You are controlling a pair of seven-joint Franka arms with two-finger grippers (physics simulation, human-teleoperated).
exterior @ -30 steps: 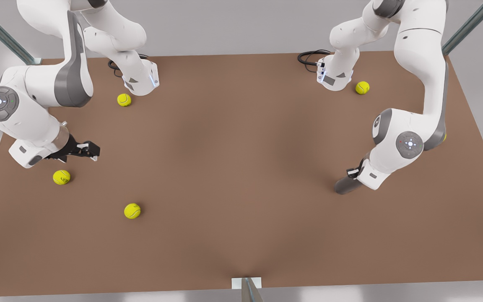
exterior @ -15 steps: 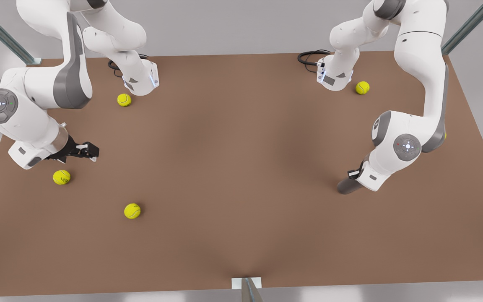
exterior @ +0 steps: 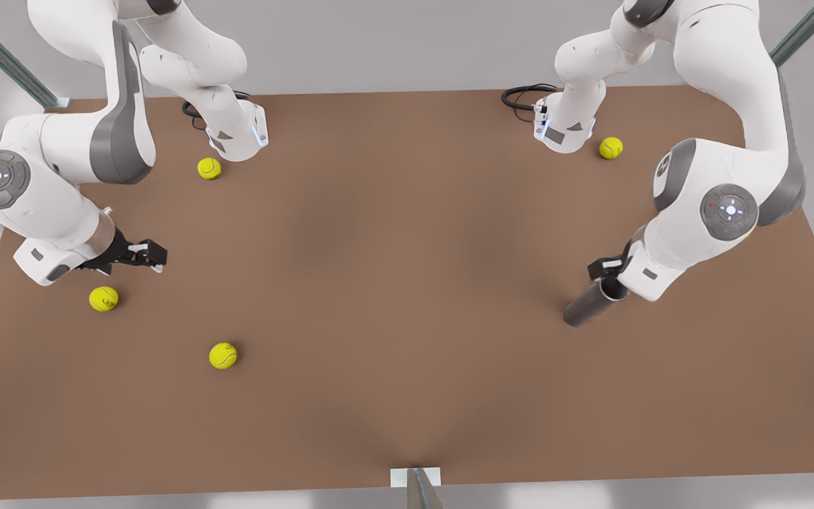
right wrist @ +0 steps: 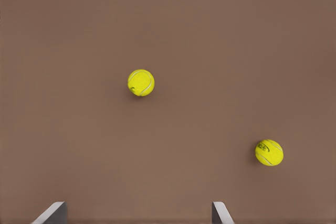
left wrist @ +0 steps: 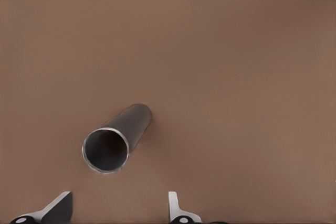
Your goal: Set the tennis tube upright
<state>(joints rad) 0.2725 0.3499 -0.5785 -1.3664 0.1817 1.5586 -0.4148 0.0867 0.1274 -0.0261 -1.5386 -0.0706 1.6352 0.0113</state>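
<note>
Two grippers | our left gripper (left wrist: 119, 209) hangs open, holding nothing | tennis tube (left wrist: 116, 137) stands just past its fingertips, open end up, maybe done | next we back off gently | right gripper (right wrist: 137, 212) waits open, empty

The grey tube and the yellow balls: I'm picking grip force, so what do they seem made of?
Grey hollow tennis tube: looks like matte metal or hard plastic, by its thin silvery rim and smooth wall; open either way. Yellow tennis balls: felt-like, with pale seam lines.
</note>
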